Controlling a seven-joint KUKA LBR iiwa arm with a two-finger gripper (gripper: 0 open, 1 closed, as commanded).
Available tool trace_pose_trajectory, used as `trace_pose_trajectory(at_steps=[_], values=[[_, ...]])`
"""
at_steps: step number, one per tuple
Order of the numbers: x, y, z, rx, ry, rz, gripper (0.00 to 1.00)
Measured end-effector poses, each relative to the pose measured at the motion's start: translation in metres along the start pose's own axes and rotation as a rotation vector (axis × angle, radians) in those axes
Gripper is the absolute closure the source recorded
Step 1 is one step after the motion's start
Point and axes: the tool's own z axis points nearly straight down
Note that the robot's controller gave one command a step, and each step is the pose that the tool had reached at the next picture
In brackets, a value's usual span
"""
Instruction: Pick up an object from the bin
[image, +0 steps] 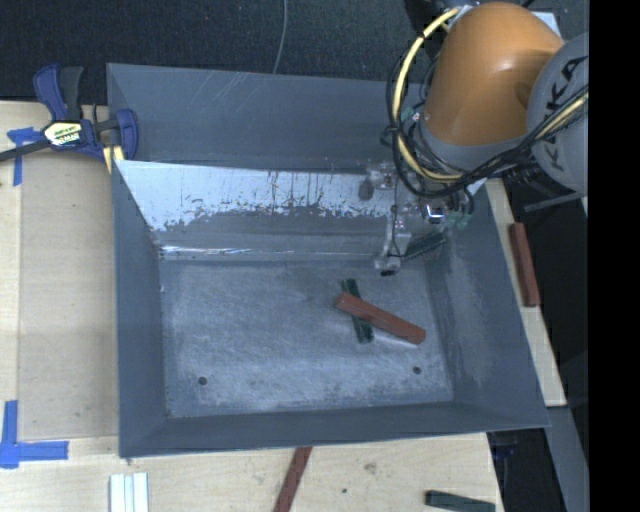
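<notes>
1. Orange cover (490, 75) on the arm's wrist is looming highest, up and to the right of the brown bar (380, 318), with yellow and black cables (405, 120) looping round its lower edge.
2. Under that cover the gripper (390, 262) is hanging just above the brown bar's upper-left end, near it but apart from it. Whether the gripper is released or clenched cannot be told, as its tip is showing only as a thin pale shape against the grey.
3. Down on the floor of the bin (130, 300), the brown bar is lying across a green stick, slanting from upper left to lower right.
4. Beneath the bar the dark green stick (365, 333) is crossing it, poking out on both sides.
5. Left of the bar the floor is stretching wide and open to the far wall. To the bar's right the sloping wall is rising close by, and the scratched back wall (260, 200) is standing just beyond the gripper.
6. Where the bar is crossing it, the green stick's middle is being covered, and the wrist parts above the gripper are tangling with cables and are hard to make out.
</notes>
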Motion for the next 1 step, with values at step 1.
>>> trace_pose_trajectory(at_steps=[1], values=[[0.0, 0.0, 0.0, 0.0, 0.0, 0.0, 0.0]])
